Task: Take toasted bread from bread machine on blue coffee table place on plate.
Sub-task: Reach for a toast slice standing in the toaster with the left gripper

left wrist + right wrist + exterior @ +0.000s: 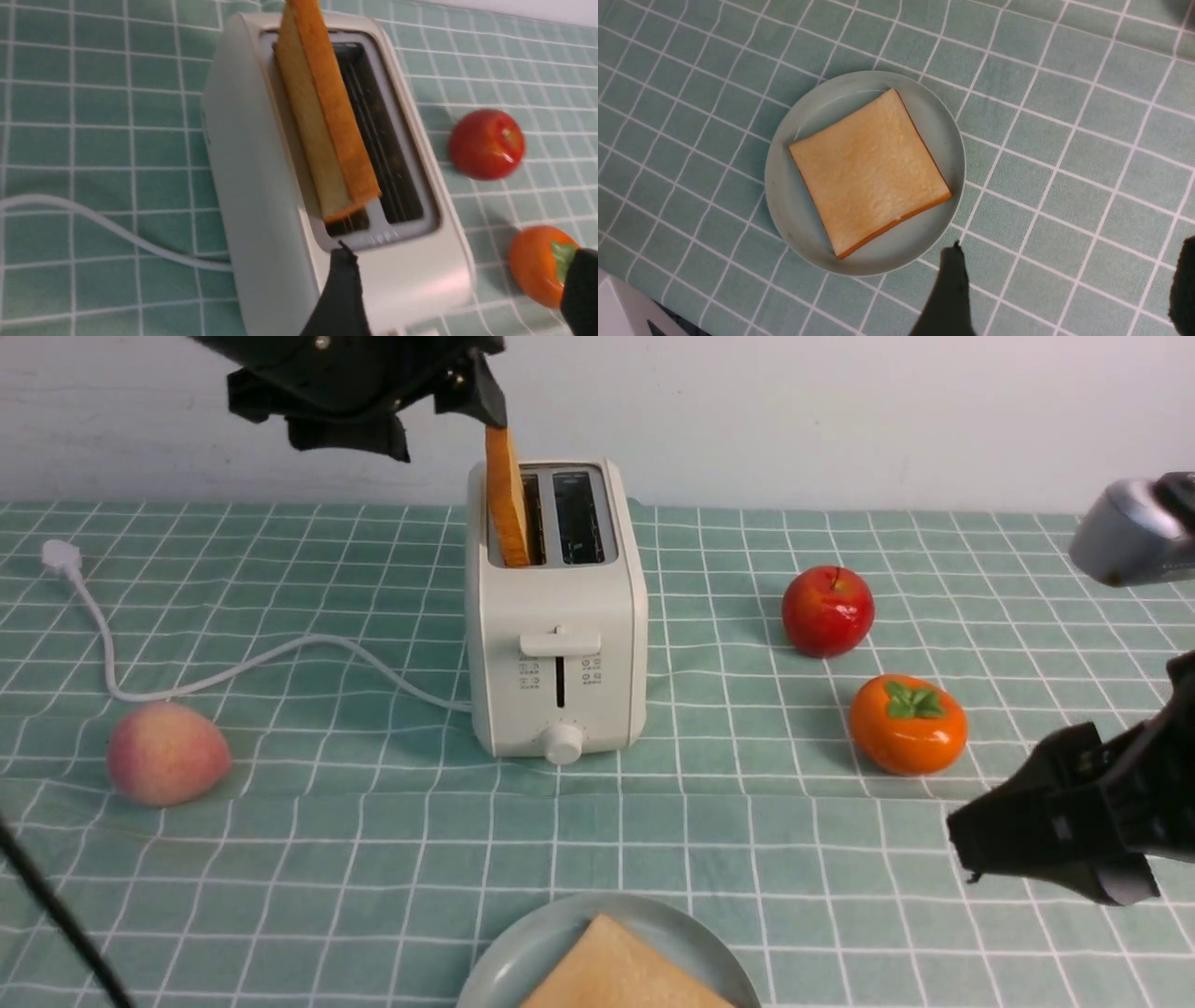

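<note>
The cream-white bread machine (560,653) stands on the blue coffee table (373,840). One slice of toasted bread (507,495) stands upright in its left slot, sticking well out; the right slot is empty. My left gripper (446,429) hovers above the bread machine, open, one finger close to the slice's top edge. In the left wrist view the slice (322,121) lies beyond the wide-apart fingers of the gripper (460,280). A second slice (868,172) lies flat on the plate (784,196). My right gripper (1069,280) is open and empty beside the plate, low at the right in the front view (1018,849).
A red apple (828,609) and an orange persimmon (907,723) sit to the right of the bread machine. A peach (166,751) sits at the left. The white cord (233,672) runs left to its plug (58,555). The plate (523,952) is at the front edge.
</note>
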Action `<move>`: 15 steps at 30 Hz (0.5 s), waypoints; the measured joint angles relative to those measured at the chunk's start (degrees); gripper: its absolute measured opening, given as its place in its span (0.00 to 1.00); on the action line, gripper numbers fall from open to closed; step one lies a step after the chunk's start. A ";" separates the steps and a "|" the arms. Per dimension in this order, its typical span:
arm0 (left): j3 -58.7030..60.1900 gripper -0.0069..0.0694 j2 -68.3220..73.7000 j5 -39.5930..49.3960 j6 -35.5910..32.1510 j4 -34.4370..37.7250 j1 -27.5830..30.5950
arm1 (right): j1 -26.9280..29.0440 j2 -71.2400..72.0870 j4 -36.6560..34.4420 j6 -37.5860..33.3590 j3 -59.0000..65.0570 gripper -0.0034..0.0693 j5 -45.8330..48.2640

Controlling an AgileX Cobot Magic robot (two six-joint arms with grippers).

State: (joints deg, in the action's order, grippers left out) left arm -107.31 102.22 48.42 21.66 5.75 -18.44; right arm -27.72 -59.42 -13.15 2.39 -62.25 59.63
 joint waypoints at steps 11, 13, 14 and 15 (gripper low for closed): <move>-10.84 0.83 17.18 -2.57 8.34 -9.67 -1.35 | 0.00 0.00 0.32 0.31 0.00 0.84 0.18; -10.84 0.79 18.57 -3.00 8.34 -9.67 -1.35 | 0.00 0.00 0.32 0.31 0.00 0.84 0.19; -10.84 0.74 18.88 -3.00 8.22 -9.67 -1.35 | 0.00 0.00 0.32 0.31 0.00 0.84 0.22; -10.89 0.70 18.89 -3.07 7.92 -9.67 -1.35 | 0.00 0.00 0.32 0.31 0.00 0.84 0.22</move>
State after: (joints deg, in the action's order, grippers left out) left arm -118.20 121.11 45.35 29.58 -3.92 -19.79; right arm -27.72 -59.42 -12.83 2.70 -62.25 59.85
